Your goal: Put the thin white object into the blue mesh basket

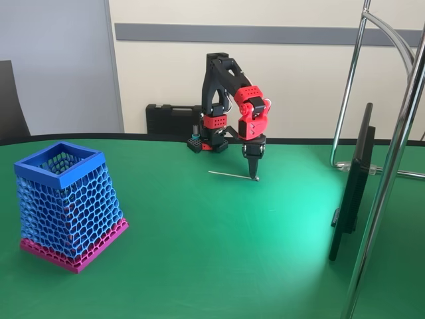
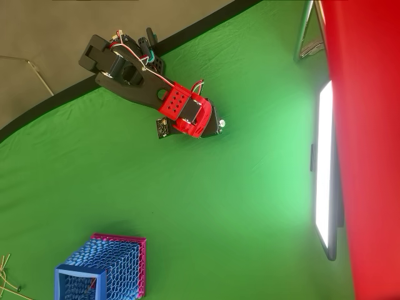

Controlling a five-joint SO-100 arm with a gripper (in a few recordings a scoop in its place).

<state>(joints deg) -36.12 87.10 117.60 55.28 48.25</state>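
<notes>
Arm: red and black, 1 arm standing at the far edge of the green tabletop, upper middle of the fixed view; in the overhead view it reaches from the upper left toward the centre.

Hand: points straight down, tips at the tabletop, right at the right end of the stick; in the overhead view it sits under the red wrist, mostly hidden.

Hand state: the 2 fingers look drawn together around the stick's end, but the tips are too small to be sure, so I cannot tell whether they are clamped on it.

Stick: thin, whitish-grey, lying nearly flat on the tabletop, running left from the hand in the fixed view, just in front of the arm's base.

Basket: blue honeycomb mesh with a solid blue rim and pink base band, lower left of the fixed view, well apart from the stick and hand; in the overhead view it is at the bottom left.

Screen: dark panel seen edge-on at the right of the fixed view, beside chrome tubes.

Case: black, behind the arm by the wall.
</notes>
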